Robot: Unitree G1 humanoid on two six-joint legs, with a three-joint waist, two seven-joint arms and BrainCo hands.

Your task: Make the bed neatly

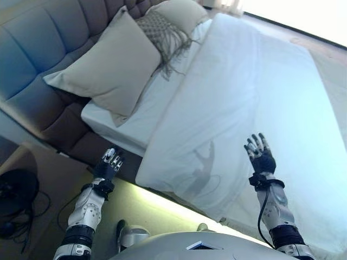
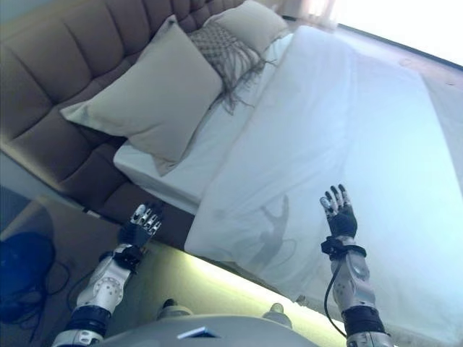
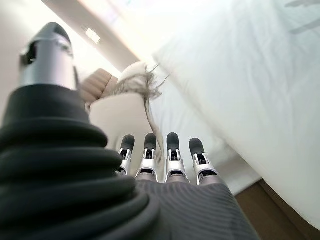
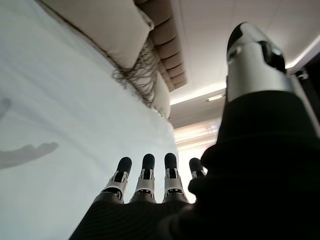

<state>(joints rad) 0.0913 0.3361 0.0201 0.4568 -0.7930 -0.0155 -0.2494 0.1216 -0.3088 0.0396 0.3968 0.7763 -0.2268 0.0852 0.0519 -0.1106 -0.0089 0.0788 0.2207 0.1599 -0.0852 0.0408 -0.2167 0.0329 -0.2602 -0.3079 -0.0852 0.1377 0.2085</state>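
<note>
White duvet (image 1: 255, 103) spread over most of the bed (image 2: 155, 177), folded back short of the pillows, near corner draping over the bed's side toward the floor. Probably light, soft and limp: likely to fold and bunch where pulled, to slide easily over the sheet beneath, nothing fragile about it. Best taken along the folded top edge or at the hanging near corner (image 1: 154, 170), pinched through a fold rather than pressed flat, then drawn up toward the headboard.

Left hand (image 1: 110, 162) raised beside the bed's side, off the duvet corner, fingers straight and loosely together, holding nothing. Right hand (image 1: 261, 154) raised over the duvet's near side, fingers straight and slightly fanned, likewise empty.

Large beige pillow (image 1: 111, 67) leaning against the tufted headboard (image 1: 32, 59), a fringed grey cushion (image 1: 160, 30) behind it and another pale pillow (image 1: 181, 13) further along. Bare strip of white sheet (image 1: 135, 116) between pillows and duvet. Brownish floor (image 1: 38, 162) beside the bed; strong daylight falling across the far side.
</note>
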